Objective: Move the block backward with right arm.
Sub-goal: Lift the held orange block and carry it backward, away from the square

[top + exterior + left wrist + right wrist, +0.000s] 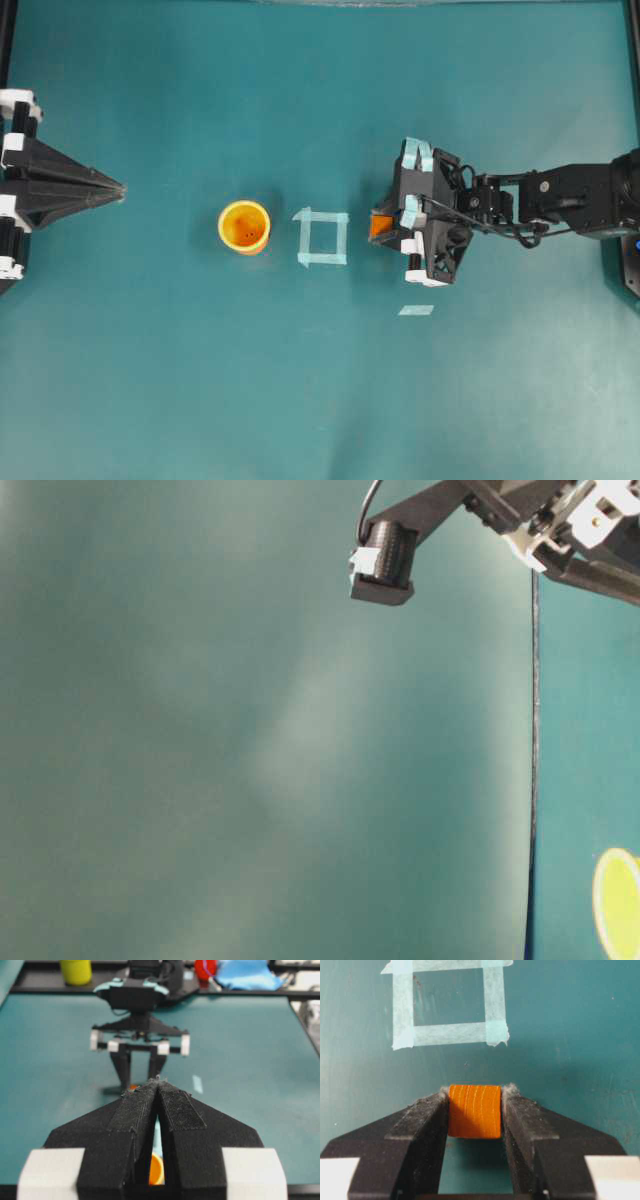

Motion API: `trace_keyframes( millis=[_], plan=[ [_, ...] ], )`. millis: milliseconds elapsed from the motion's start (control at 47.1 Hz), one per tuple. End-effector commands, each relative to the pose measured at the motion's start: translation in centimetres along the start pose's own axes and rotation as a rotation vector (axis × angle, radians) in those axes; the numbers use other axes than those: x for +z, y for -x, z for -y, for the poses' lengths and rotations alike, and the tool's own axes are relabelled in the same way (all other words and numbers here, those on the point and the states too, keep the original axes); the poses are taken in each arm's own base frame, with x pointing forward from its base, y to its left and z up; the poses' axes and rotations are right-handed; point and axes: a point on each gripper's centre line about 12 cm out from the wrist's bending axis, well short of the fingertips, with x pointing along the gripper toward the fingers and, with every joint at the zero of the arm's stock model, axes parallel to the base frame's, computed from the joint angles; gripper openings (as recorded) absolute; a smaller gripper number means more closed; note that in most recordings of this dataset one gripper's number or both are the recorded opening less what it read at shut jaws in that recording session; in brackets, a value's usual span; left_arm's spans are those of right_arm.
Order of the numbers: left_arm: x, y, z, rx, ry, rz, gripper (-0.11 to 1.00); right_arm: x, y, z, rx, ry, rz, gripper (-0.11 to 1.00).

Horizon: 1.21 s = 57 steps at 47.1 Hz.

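The block (pixel 475 1111), a small orange cube, rests on the teal table just short of the pale tape square (pixel 449 1002). My right gripper (pixel 475 1092) is shut on the block, one black fingertip pressed against each side. From overhead, the block (pixel 378 226) peeks out at the left end of the right gripper (pixel 384 228), to the right of the tape square (pixel 322 238). My left gripper (pixel 120 187) sits at the far left, shut and holding nothing, its tips (pixel 159 1082) meeting. It points toward the right arm (pixel 140 1045).
A round yellow-orange cup (pixel 245 227) stands left of the tape square. A short tape strip (pixel 416 310) lies below the right gripper. Beyond the table's far edge are a yellow-green cup (pixel 76 971), a red object (pixel 205 967) and blue cloth (pixel 245 974).
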Motion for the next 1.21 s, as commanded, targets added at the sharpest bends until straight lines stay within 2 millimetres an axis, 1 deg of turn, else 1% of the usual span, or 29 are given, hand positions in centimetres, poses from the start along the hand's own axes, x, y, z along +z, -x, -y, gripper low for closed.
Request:
trace_keyframes(
  millis=[0,212,340,488,807,934,1083,1189],
  plan=[
    [1.2,-0.2,0.0,0.001,0.000,0.032,0.00,1.2,0.5,-0.1,0.003,-0.021,0.026,0.41],
    [1.3,-0.2,0.0,0.001,-0.002,0.035,0.00,3.1,2.0,-0.3,0.006,-0.033,0.044,0.41],
    [1.2,-0.2,0.0,0.000,0.000,0.032,0.00,5.0,3.2,-0.4,0.008,-0.032,0.053,0.41],
    [1.2,-0.2,0.0,0.001,-0.002,0.031,0.00,6.5,4.5,-0.6,0.009,-0.032,0.058,0.41],
    [1.2,-0.2,0.0,0.000,-0.002,0.032,0.00,8.9,7.2,-0.7,0.015,-0.035,0.100,0.41],
    [1.2,-0.2,0.0,0.001,-0.002,0.031,0.00,9.3,7.9,-0.8,0.016,-0.035,0.109,0.41],
    [1.2,-0.2,0.0,0.001,-0.002,0.031,0.00,9.4,7.9,-0.6,0.011,-0.037,0.108,0.41],
    [1.2,-0.2,0.0,0.001,-0.002,0.032,0.00,9.5,8.0,0.2,-0.007,-0.053,0.112,0.41]
  ],
)
